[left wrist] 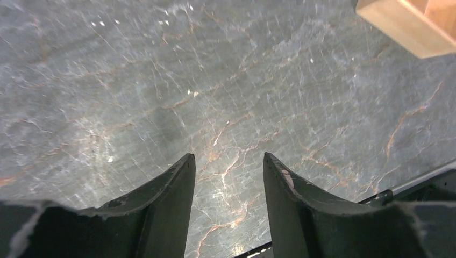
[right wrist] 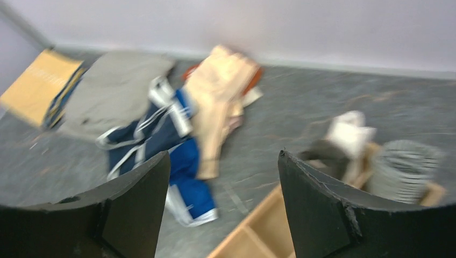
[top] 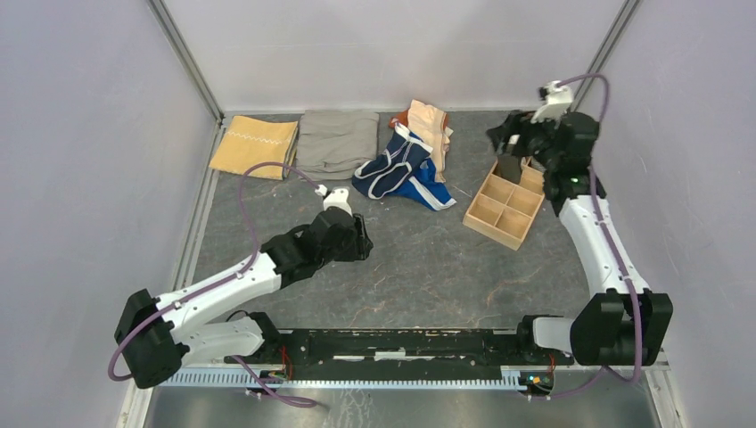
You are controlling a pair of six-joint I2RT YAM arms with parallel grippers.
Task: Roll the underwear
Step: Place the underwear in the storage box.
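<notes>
- I saw my left claw parted and empty over bare worktop.
- My right claw gaped wide, holding nothing, above the wooden tray.
- The underwear lay heaped far-centre.

Grey table carries folded cloths, underwear, wooden tray.

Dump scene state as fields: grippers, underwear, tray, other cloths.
left gripper: open, empty, over bare table
right gripper: open, empty, above wooden divider tray
underwear pile: navy, bright blue, peach pieces, unrolled, far centre
tray contents: striped roll; rest blurred
folded cloths: mustard-yellow cloth, grey-khaki cloth, far left
</notes>
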